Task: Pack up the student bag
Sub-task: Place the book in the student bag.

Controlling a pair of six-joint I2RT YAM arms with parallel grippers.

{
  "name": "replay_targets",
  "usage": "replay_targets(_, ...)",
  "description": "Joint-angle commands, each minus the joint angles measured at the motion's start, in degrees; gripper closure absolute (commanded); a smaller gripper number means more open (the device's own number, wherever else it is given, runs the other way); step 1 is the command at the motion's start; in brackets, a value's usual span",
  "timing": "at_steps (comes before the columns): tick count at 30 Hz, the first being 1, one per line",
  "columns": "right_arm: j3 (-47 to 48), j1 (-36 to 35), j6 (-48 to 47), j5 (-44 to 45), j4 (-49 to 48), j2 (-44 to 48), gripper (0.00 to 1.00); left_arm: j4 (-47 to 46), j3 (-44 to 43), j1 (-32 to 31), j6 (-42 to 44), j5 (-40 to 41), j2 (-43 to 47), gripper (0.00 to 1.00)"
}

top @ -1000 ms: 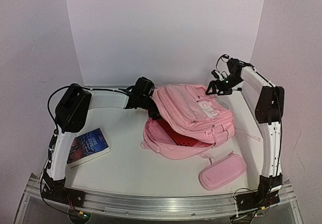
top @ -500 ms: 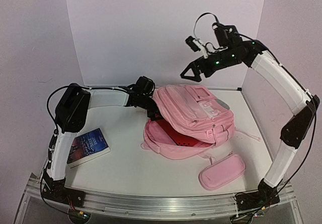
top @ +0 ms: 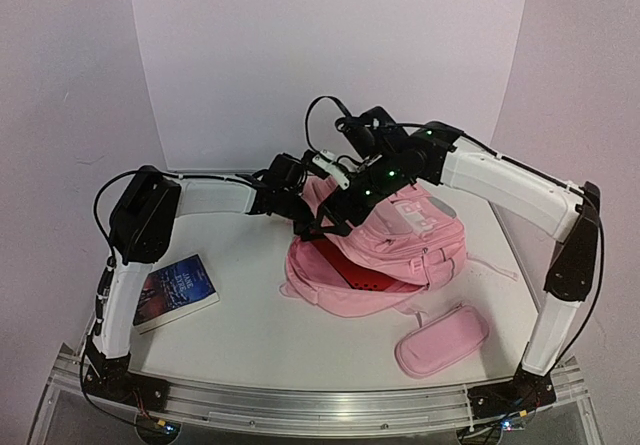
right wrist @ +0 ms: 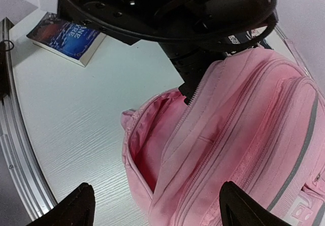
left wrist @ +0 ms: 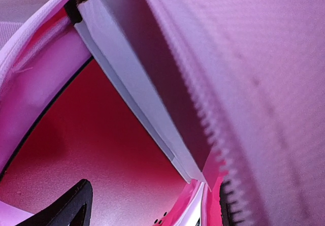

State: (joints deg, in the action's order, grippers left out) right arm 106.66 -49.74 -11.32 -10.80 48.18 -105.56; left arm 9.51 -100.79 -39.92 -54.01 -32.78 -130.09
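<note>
Big pink fabric backpack [top: 420,240] w/ grey stripes lies mid-desk [top: 250,335], main pocket unzipped, flat red object inside showing. Front label too small to read. Left pincer [left wrist: 152,211] sits in its mouth, jaws apart; right pincer [right wrist: 157,208] above, likewise apart.

My white wood-grain desk [top: 250,335], a silver metal rail [top: 330,405] along its edge at 6 o'clock, a plain white back panel [top: 330,55] rising at 12 o'clock, pale lilac-tinted walls [top: 60,65] at 9 and 3 o'clock, soft even light around me
</note>
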Motion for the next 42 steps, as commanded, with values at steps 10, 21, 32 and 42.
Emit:
replay_targets(10, -5.4, -1.3, -2.1, 12.4, -5.9, -4.5, 0.27, -6.5, 2.2, -0.3, 1.0, -1.3, 6.2, 0.14)
replay_targets(21, -9.8, -2.8, -5.2, 20.3, -8.4, -3.8, 0.62, -6.8, 3.0, -0.2, 1.4, -1.5, 7.0, 0.14)
replay_targets(32, -4.2, -1.0, -2.5, 20.0, -7.7, 0.4, 1.0, -1.2, 4.2, 0.9, 3.2, 0.0, 8.6, 0.11)
replay_targets(42, -2.7, 7.7, 3.7, 6.0, -7.7, 3.9, 1.0, 25.9, 3.5, 2.3, 16.2, 6.2, 18.2, 0.0)
